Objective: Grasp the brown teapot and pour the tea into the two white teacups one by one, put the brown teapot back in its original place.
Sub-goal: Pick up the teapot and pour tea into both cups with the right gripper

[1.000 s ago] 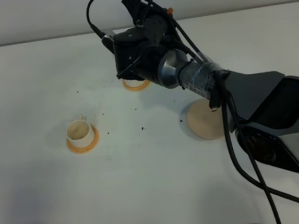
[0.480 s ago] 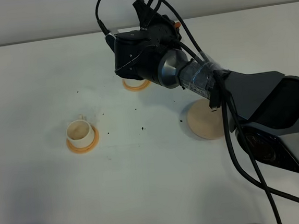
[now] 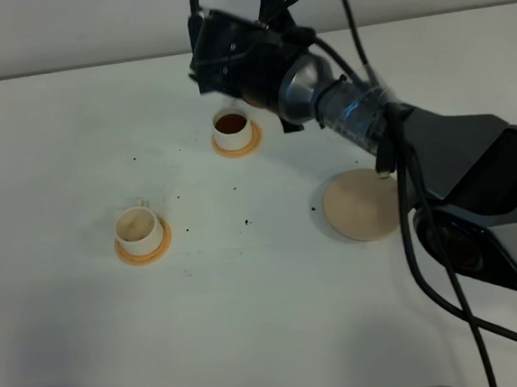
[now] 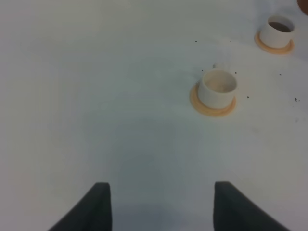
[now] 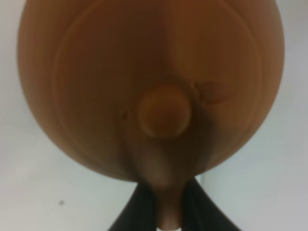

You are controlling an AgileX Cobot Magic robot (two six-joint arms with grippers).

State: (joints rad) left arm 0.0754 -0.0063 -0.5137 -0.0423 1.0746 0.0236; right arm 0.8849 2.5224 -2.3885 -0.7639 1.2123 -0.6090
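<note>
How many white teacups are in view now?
2. The far teacup, holding brown tea, stands by the right arm; the near teacup stands left of it, closer to the camera. The arm may hide more.

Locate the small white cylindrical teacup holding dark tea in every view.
Exterior high: the tea-filled teacup stands upper middle, on an orange coaster.
Left wrist: the teacup stands beyond the paler teacup, near the frame's corner.
Right wrist: not in it; the round brown clay teapot fills the picture.
Shared landmark: the paler teacup, pale inside.
</note>
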